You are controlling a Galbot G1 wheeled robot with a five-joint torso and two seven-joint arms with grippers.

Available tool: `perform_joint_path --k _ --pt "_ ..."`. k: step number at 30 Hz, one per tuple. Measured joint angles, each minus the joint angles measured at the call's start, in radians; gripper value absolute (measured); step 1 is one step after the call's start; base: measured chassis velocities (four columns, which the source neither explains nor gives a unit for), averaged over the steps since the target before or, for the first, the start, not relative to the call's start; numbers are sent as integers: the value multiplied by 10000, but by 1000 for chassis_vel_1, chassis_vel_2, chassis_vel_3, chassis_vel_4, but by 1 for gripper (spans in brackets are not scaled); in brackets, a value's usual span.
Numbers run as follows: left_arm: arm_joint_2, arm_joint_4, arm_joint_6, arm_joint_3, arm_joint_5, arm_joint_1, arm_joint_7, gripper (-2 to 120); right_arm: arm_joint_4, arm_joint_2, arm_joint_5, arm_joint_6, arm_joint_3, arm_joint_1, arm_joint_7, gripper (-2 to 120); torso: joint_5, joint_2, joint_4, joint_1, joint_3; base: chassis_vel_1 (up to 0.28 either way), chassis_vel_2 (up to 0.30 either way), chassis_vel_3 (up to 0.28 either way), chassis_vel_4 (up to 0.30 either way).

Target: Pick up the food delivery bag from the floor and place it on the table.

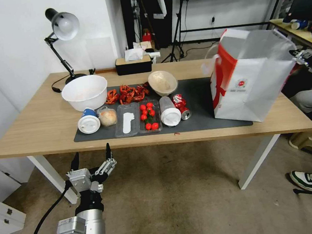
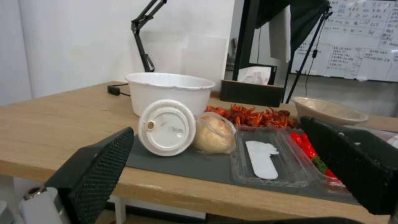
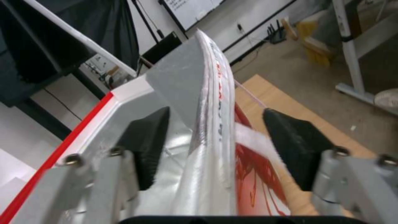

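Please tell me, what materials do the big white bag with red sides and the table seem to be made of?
The large white food delivery bag with red side panels looks like matte paper: it holds sharp folds. Its inside is shiny silver, probably foil lining. The rectangular light-wood table shows pale grain, wood or a wood-look laminate, with a dark grey matte mat, perhaps rubber or felt.

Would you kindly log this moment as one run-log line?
bag: upright on table | right gripper: open, straddling bag rim | left gripper: open, below table's front edge
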Motion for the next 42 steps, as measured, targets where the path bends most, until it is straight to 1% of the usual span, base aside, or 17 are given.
perform_joint_path --k 3,4,6,7,8,9,11,13,15,16,19,20,23,29,32,33,42 --pt "27 4 15 2 -13 -10 -6 100 24 -27 -146 37 0 -10 -77 78 0 0 0 0 0 0 0 0 0" --pt "27 4 15 2 -13 -10 -6 100 24 -27 -146 37 0 -10 -77 78 0 0 0 0 0 0 0 0 0" --pt "49 5 16 -2 -29 -10 -10 100 41 -27 -172 55 9 -21 -141 88 0 0 0 0 0 0 0 0 0" --pt "54 4 19 -5 -45 -10 -12 100 54 -26 -184 75 18 -28 -174 91 1 0 0 0 0 0 0 0 0" --pt "54 4 19 -5 -45 -10 -12 100 54 -26 -184 75 18 -28 -174 91 1 0 0 0 0 0 0 0 0" --pt "57 1 22 -6 -62 -10 -12 100 77 -19 -209 110 30 -41 -205 96 0 0 0 0 0 0 0 0 0" --pt "63 -2 25 -15 -98 -16 -12 100 160 1 -397 237 56 -111 -331 99 0 0 0 0 0 0 0 0 0" --pt "70 -7 27 -22 -121 -21 -10 100 244 12 -676 377 77 -193 -449 100 0 0 0 0 0 0 0 0 0" --pt "88 -12 27 -30 -171 -42 -10 100 481 28 -1669 832 100 -430 -785 100 0 0 0 0 0 0 0 0 0" --pt "88 -12 27 -30 -171 -42 -10 100 481 28 -1669 832 100 -430 -785 100 0 0 0 0 0 0 0 0 0" --pt "93 -12 29 -35 -189 -71 -11 100 742 92 -3086 1520 165 -770 -1375 100 0 0 0 0 0 0 0 0 0" --pt "93 -12 29 -35 -189 -71 -11 100 742 92 -3086 1520 165 -770 -1375 100 0 0 0 0 0 0 0 0 0" --pt "87 -13 29 -35 -194 -95 -11 100 977 170 -4127 2076 261 -1132 -2125 100 -1 0 -1 0 0 0 0 0 0" --pt "85 -39 24 -58 -201 -121 -12 100 1431 378 -4814 2637 266 -1442 -2687 100 0 0 0 0 0 0 0 0 0" --pt "80 -61 1 -80 -202 -122 -7 100 1919 633 -5420 2909 250 -1778 -2936 100 -1 0 -1 0 0 0 0 0 0" --pt "80 -61 1 -80 -202 -122 -7 100 1919 633 -5420 2909 250 -1778 -2936 100 -1 0 -1 0 0 0 0 0 0" --pt "41 -194 -6 -155 -165 -76 77 100 3219 1548 -6829 3057 114 -2497 -3015 100 -1 0 -1 0 -1 0 0 0 0"
